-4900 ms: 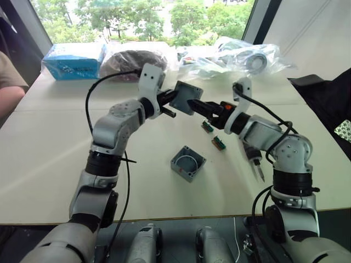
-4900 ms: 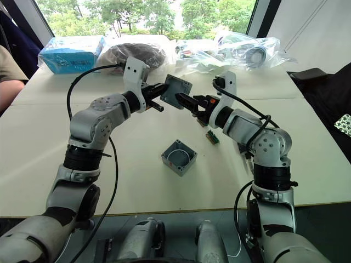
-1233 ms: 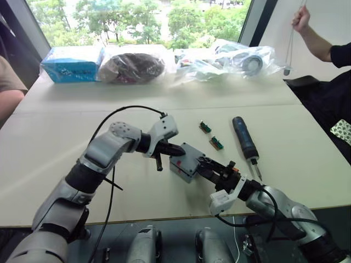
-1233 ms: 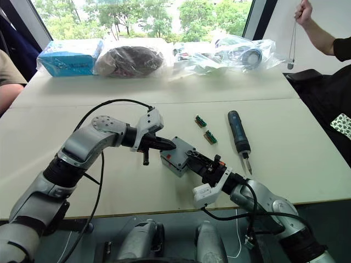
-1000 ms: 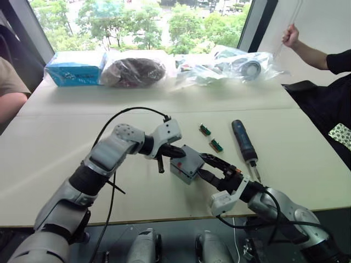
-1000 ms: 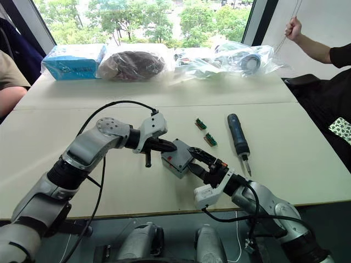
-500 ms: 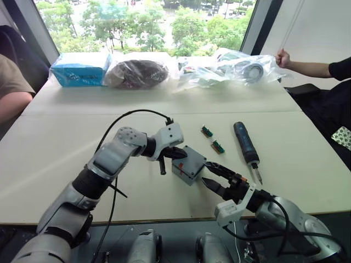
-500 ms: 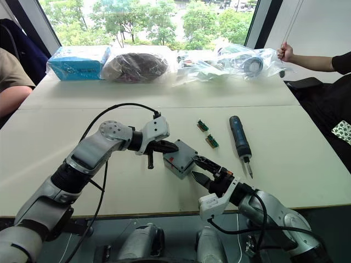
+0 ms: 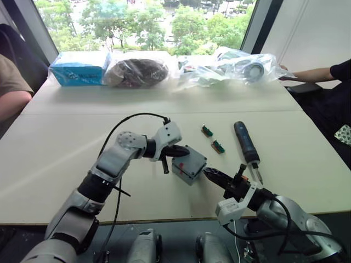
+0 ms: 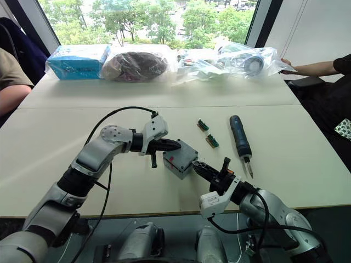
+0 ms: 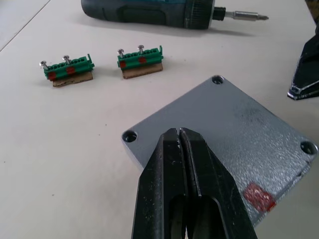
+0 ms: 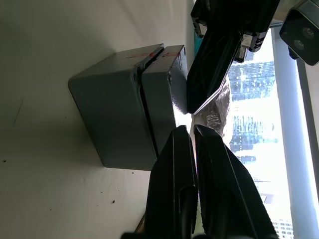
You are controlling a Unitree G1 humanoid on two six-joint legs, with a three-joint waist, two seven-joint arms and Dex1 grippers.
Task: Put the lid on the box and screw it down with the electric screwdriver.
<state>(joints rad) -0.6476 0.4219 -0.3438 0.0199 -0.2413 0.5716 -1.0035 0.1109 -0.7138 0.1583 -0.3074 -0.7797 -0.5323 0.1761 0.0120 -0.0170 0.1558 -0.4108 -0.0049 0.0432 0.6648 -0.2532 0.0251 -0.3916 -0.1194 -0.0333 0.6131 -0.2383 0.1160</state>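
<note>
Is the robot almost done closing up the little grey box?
Partly. The lid already sits on the box. The left gripper rests on it, fingers shut; nothing is held. The electric screwdriver lies untouched on the table, so picking it up and screwing remain.

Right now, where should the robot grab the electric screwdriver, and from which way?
Best around the thick dark handle of the electric screwdriver, near its middle, not the thin metal bit at the near end. It lies flat on the table with open space on both sides, so coming straight down from above with the right tool, fingers across the handle, looks easiest.
</note>
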